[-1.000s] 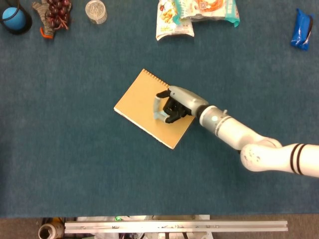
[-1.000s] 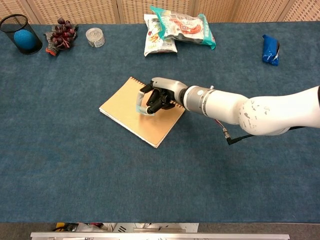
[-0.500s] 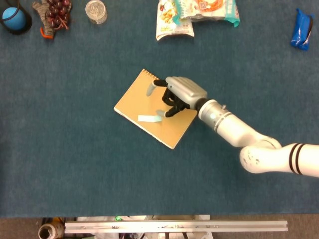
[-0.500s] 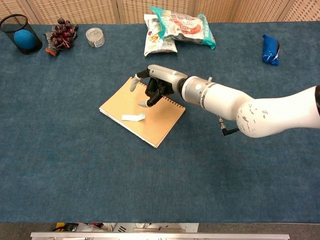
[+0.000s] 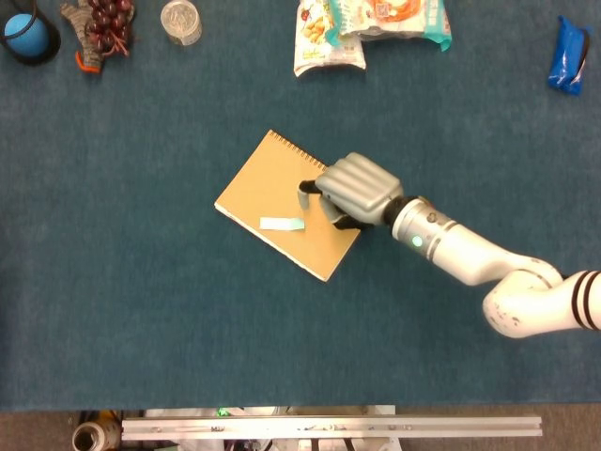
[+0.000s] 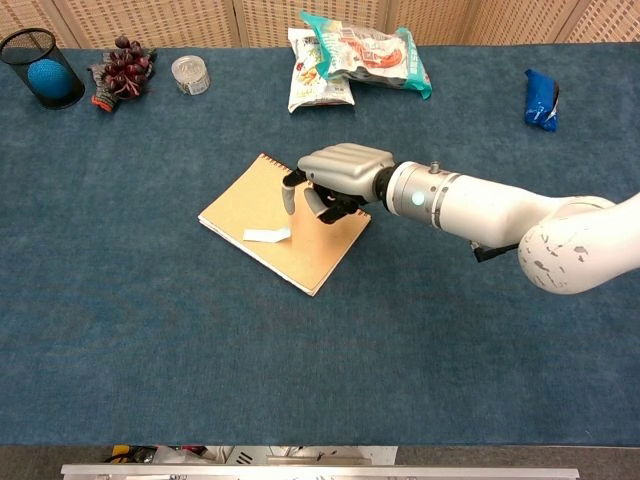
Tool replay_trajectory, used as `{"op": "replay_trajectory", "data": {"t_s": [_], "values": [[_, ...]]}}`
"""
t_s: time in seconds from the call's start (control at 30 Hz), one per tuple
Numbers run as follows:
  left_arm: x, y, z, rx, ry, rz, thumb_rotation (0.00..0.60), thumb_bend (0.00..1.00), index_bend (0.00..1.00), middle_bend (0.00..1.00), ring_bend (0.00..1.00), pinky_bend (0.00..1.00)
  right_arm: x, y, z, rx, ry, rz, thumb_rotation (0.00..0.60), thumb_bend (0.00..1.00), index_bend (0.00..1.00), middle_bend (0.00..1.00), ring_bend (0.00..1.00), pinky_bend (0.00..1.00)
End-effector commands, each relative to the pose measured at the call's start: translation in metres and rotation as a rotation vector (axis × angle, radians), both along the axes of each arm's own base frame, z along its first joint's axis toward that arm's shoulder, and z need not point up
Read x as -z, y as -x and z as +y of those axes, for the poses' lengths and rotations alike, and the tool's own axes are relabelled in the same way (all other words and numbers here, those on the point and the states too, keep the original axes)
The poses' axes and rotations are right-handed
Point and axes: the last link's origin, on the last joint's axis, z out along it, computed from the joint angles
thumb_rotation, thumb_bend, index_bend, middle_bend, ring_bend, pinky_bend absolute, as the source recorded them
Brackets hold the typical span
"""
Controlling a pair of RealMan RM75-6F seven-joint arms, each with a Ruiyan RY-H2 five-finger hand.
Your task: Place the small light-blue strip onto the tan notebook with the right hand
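Strip [image 5: 282, 224] on notebook [image 5: 263, 193] — right hand [image 5: 357, 186] just beside

A matt tan notebook [image 5: 285, 204] with a wire spiral lies on napped blue cloth [image 5: 141, 310], seemingly felt.

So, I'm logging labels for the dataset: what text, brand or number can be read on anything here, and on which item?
No text can be read.
Snack bags: printing there, too blurred to read.
Blue packet: no print made out.
Tan notebook, light-blue strip, clear jar: no print visible.
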Motion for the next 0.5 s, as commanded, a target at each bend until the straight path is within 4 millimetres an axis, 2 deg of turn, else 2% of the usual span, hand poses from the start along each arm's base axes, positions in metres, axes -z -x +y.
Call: {"op": "replay_trajectory", "data": {"t_s": [0.03,0.3,0.5], "values": [[0.0002,0.001,-0.0005,-0.005,0.0,-0.002,0.6,0.31,0.07,0.2,0.26,0.17,0.0042,-0.0019,0.0024,-0.019,-0.003,0.011,0.6,1.0,0.42,1.0,1.0,1.0],[-0.0005,0.0036,-0.0007,-0.011,-0.005,-0.006,0.6,0.31,0.07,0.2,0.26,0.17,0.0078,-0.0097,0.0038,-0.035,0.004,-0.007,0.593,1.0,0.43,1.0,1.0,1.0],[0.0009,0.0053,-0.0014,-0.013,0.001,-0.009,0.6,0.31,0.07,0.2,0.26,0.17,0.0111,-0.0026,0.0082,-0.051,-0.009,0.039,0.591,1.0,0.43,1.0,1.0,1.0]]}}
